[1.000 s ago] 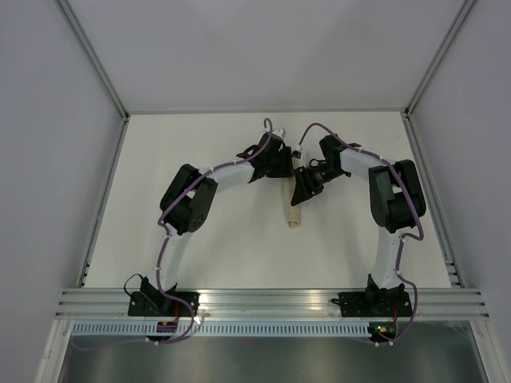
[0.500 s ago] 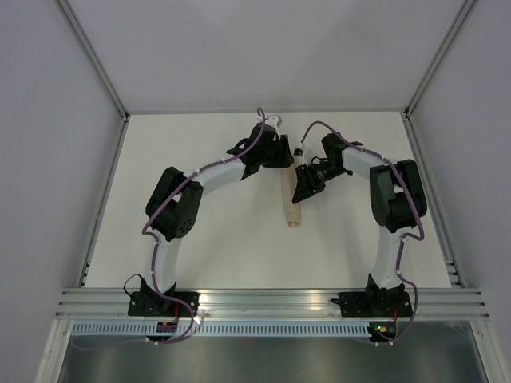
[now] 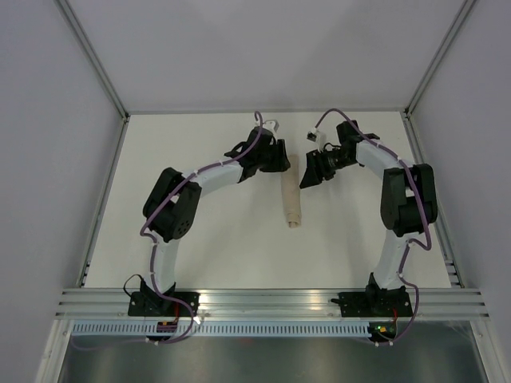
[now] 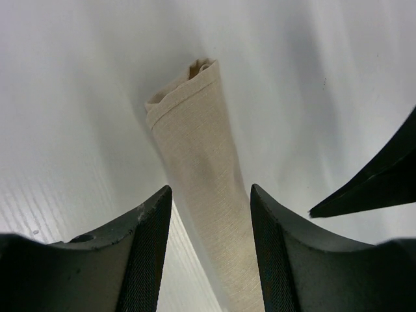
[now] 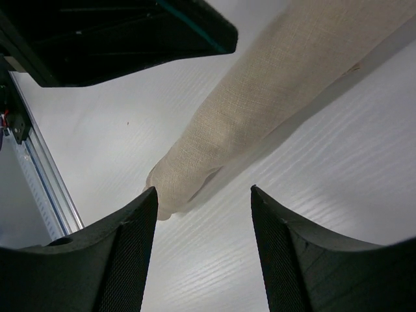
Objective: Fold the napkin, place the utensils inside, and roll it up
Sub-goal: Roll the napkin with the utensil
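Looking down from the top cam, the napkin (image 3: 293, 191) is all rolled up into a slim beige tube. It lies about mid-table (image 3: 200, 255), running straight from the far side toward the arm bases. The end nearer the bases looks a bit wider, and you can just see the layered edge there.

The left gripper (image 3: 281, 155) sits just beside the far end of the roll on its left. The right gripper (image 3: 306, 171) is just beside the same end on the other side, so the roll's far tip is between the two.

On the left wrist cam, the left gripper (image 4: 210, 192) has its fingers (image 4: 149, 247) spread, and the napkin (image 4: 195, 149) runs away from the camera through the gap. There's a sliver of white table showing on one side. On the other side I can't tell if the cloth touches the finger.

The right wrist cam shows the right gripper (image 5: 203, 192) with its fingers (image 5: 130, 260) wide apart. Only table is between them, and the napkin (image 5: 260, 110) lies diagonally past the tips, not pinched by anything.

What's inside the roll isn't visible from any angle.
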Robot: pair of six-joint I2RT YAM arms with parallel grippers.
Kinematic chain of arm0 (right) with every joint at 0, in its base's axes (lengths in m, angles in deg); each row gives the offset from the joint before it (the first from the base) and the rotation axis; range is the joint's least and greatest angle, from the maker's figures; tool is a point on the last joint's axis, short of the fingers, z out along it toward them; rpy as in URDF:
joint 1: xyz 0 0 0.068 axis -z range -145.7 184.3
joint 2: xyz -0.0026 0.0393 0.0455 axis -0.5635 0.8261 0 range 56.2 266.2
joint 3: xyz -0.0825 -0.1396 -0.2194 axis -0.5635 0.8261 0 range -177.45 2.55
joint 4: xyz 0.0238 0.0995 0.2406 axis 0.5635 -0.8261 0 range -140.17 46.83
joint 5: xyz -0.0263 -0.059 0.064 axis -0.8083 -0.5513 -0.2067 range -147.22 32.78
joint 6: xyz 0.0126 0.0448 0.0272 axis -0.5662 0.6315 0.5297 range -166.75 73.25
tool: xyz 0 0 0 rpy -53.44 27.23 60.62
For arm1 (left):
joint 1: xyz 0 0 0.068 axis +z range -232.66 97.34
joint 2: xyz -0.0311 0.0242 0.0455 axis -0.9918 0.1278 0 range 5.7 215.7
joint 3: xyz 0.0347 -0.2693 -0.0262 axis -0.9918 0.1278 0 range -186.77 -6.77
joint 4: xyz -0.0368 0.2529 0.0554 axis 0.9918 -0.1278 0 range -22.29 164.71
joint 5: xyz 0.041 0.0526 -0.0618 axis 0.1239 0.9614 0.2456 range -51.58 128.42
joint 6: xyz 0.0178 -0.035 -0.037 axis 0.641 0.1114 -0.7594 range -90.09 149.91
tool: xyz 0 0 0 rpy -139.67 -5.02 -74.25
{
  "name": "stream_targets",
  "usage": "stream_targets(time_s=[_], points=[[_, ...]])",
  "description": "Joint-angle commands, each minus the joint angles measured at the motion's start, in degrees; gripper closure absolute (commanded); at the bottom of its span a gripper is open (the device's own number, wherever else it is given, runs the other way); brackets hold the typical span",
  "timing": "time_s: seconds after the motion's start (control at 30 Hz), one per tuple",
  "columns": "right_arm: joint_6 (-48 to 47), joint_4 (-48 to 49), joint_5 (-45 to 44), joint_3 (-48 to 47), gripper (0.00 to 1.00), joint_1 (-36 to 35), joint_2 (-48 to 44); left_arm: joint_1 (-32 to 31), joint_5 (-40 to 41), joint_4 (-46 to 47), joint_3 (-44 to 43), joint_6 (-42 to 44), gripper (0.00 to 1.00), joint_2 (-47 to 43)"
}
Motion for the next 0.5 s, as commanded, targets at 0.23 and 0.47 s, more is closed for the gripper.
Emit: stream_targets(time_s=[0.23,0.47], points=[[4.2,7.5,-4.8,3.7,0.34,7.1,-15.9,1.3,-1.0,2.1,13.3,3.1,0.43,-20.2],[2.5,6.5,-12.0,9.7,0.27,12.6,-32.9,3.8,-3.2,-0.6,29.2,3.1,0.41,-40.0]])
